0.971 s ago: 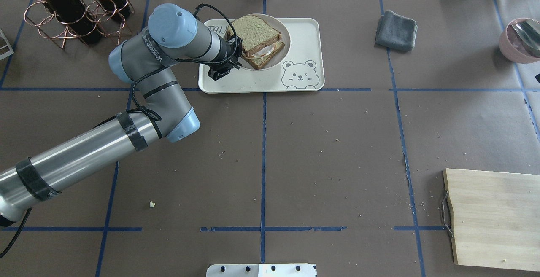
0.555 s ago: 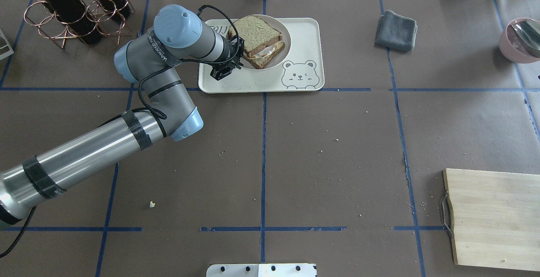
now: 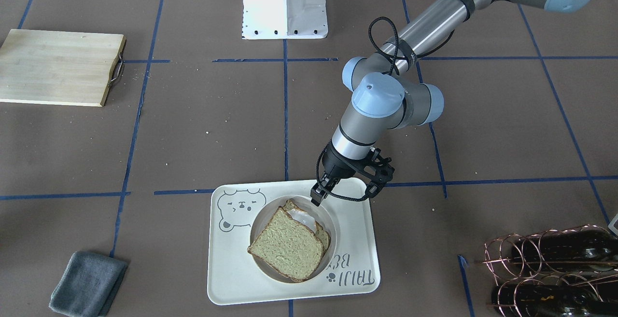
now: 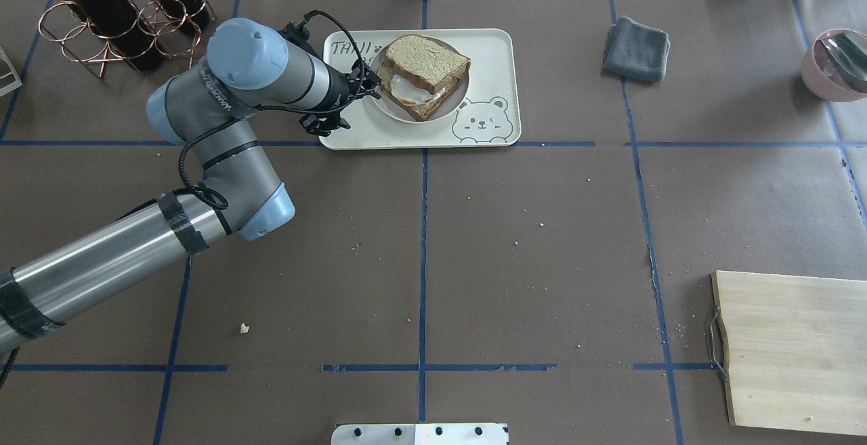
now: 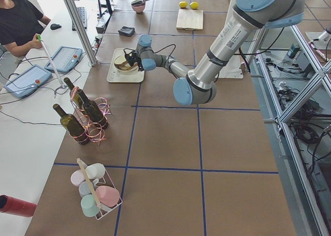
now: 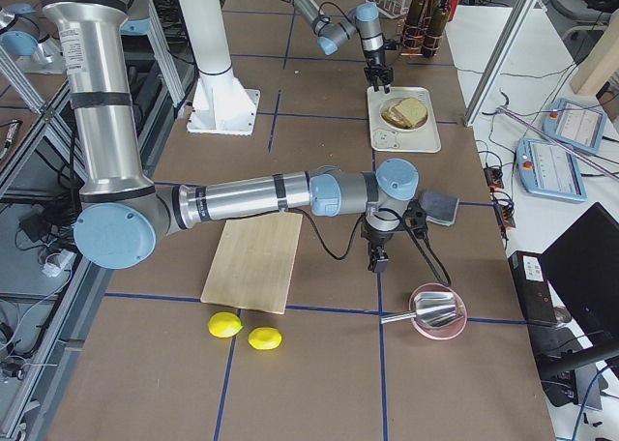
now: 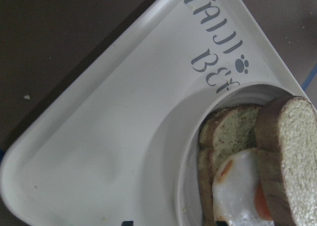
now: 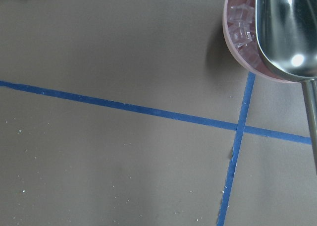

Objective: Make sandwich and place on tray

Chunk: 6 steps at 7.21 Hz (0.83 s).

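Sandwich [image 4: 423,76] on plate [image 4: 389,112], on tray [image 4: 488,52]; left gripper [image 3: 344,196] apparently open, beside plate.

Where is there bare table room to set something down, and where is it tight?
Widest bare patch: the table centre, between the tray, the cutting board and the left arm. A smaller gap lies between tray and grey cloth. Crowded: the tray's end toward the bottle rack, where the left gripper hangs.

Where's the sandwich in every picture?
Front-facing: sandwich, bottom middle.
Overhead: sandwich, top middle.
Left side: sandwich, far, upper left.
Right side: sandwich, far, upper right.
Left wrist: sandwich, bottom right corner.
Right wrist: not there.
Shared landmark: the bear tray beneath it.
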{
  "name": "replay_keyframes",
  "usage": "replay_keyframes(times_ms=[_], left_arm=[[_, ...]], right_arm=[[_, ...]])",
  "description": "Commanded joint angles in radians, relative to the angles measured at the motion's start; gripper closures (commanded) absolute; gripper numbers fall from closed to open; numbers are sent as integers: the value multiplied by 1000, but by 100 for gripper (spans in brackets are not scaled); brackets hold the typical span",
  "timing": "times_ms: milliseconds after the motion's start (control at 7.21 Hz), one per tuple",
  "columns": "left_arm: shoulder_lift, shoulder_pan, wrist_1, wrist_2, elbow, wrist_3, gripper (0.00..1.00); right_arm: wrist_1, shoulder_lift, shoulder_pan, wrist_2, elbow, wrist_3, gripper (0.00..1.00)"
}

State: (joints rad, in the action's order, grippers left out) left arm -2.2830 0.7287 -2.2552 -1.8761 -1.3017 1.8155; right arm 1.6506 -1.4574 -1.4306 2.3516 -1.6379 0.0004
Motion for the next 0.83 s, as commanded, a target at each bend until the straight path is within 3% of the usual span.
replay_keyframes(times_ms=[0,277,416,693], left_arm=[[130,63,73,-3,-163,-375,0],[256,177,263,-5,-352,-809,0],[351,249,272,-14,-411,-960,0],[416,436,369,-116,-436,-1385,0]], right_arm=[[0,-1,-4,0,1,-3,0],[0,-5,-17,-2,1,-5,0],[0,-8,-21,-2,1,-5,0],[2,-8,-28,-2,3,-4,0]])
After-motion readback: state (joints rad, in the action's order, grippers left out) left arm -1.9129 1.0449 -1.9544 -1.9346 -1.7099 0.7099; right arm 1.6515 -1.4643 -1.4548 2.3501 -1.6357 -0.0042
